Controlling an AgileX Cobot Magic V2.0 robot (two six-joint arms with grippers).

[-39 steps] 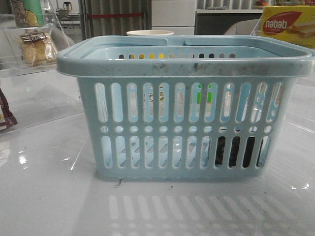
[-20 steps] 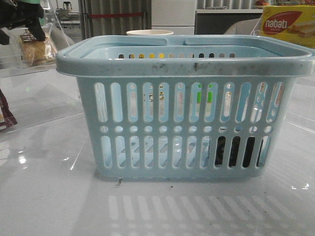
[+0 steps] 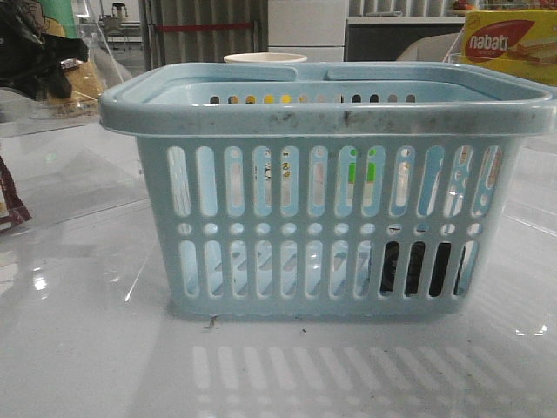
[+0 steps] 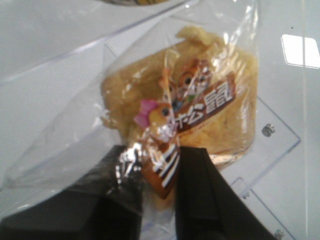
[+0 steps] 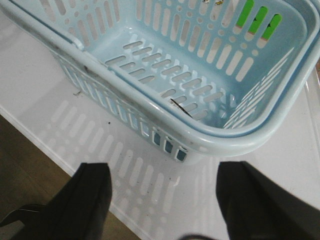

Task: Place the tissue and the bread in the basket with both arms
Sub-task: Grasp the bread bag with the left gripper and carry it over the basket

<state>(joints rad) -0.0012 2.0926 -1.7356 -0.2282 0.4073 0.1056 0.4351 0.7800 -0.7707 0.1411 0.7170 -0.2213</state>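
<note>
The pale blue basket (image 3: 331, 113) stands mid-table and also shows in the right wrist view (image 5: 165, 120). The bread (image 3: 80, 83), golden in a clear wrapper, lies on a clear shelf at far left. My left gripper (image 3: 39, 65) is at its top. In the left wrist view the fingers (image 4: 200, 175) are shut on the label end of the bread (image 4: 145, 90). A black shape, the tissue (image 3: 413, 266), shows through the basket's lower right slots. My right gripper (image 5: 162, 180) is open and empty, above the table beside a basket corner.
A yellow-and-red nabati box (image 3: 509, 39) stands at the back right. A white cup (image 3: 265, 58) is behind the basket. A dark brown-red wrapper (image 3: 9, 205) lies at the left edge. The table's front edge (image 5: 50, 150) runs under my right gripper.
My left gripper came in from the top left, moved down onto the bread, and now covers its top. The basket has not moved.
</note>
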